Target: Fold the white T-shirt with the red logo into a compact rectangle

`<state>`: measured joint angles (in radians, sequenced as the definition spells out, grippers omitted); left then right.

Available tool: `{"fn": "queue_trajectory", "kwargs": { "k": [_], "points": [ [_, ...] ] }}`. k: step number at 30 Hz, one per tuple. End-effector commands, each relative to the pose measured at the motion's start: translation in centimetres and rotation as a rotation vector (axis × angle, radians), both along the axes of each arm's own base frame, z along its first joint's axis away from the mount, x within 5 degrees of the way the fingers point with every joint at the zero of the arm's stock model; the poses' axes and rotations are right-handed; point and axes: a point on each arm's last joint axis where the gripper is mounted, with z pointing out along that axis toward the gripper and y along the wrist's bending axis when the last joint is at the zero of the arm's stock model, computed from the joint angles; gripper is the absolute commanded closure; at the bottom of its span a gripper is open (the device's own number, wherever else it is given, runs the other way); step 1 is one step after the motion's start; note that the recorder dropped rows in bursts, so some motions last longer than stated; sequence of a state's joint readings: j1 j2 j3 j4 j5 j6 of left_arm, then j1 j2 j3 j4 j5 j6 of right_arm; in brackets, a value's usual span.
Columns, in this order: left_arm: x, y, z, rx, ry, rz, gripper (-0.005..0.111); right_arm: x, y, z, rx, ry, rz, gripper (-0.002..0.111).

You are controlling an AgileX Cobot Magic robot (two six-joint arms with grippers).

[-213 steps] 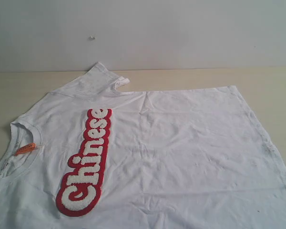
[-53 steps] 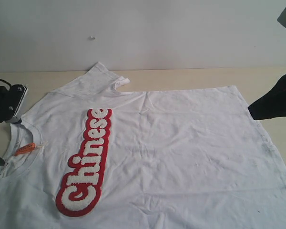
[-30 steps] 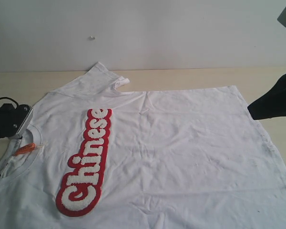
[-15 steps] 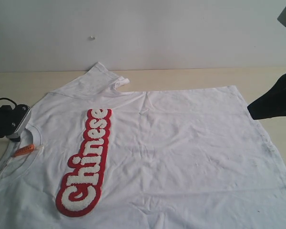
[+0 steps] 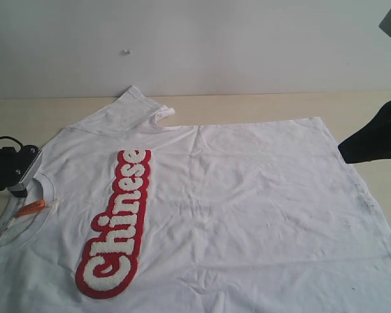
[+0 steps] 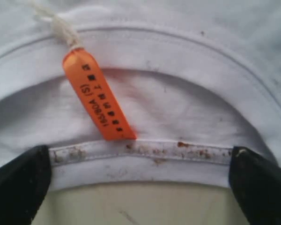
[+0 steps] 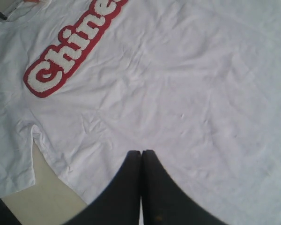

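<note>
Our left fingers (image 6: 18, 183) stand wide at the collar (image 6: 145, 157) of the white T-shirt (image 5: 247, 195); our right fingers (image 7: 152, 187) are pressed together over it, holding nothing.

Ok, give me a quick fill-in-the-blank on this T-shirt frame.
1. The small printed tag is ____ in colour.
2. The red logo on the white T-shirt spells ____.
3. The open left gripper sits at the shirt's ____.
4. The right gripper is ____, holding nothing.
Missing: orange; Chinese; collar; shut.
</note>
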<state>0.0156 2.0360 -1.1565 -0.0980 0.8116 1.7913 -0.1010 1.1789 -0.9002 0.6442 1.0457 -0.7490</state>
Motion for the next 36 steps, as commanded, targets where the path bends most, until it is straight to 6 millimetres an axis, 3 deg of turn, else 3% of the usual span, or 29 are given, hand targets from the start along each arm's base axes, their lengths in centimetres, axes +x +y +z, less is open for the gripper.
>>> {"fn": "queue_trajectory", "kwargs": {
  "k": [1,28,29,32,33,35,36],
  "points": [
    [-0.47,0.44,-2.33,0.032,0.029,-0.031,0.003,0.12,-0.06,0.01,0.003,-0.007,-0.001,0.108],
    [-0.47,0.41,-2.33,0.028,0.029,-0.029,0.003,0.70,-0.09,0.40,0.004,-0.086,-0.008,0.106],
    [-0.47,0.41,-2.33,0.028,0.029,-0.029,0.003,0.74,0.04,0.51,0.010,-0.105,0.013,0.102],
    [-0.47,0.41,-2.33,0.028,0.029,-0.029,0.003,0.61,0.47,0.73,0.034,-0.134,0.080,0.073],
    [-0.47,0.41,-2.33,0.028,0.029,-0.029,0.003,0.57,0.50,0.73,0.036,-0.133,0.086,0.057],
    [-0.47,0.41,-2.33,0.028,0.029,-0.029,0.003,0.54,0.45,0.67,0.019,-0.138,0.101,0.012],
    [-0.47,0.41,-2.33,0.028,0.029,-0.029,0.003,0.55,0.39,0.64,0.004,-0.148,0.113,0.005]
  ]
}}
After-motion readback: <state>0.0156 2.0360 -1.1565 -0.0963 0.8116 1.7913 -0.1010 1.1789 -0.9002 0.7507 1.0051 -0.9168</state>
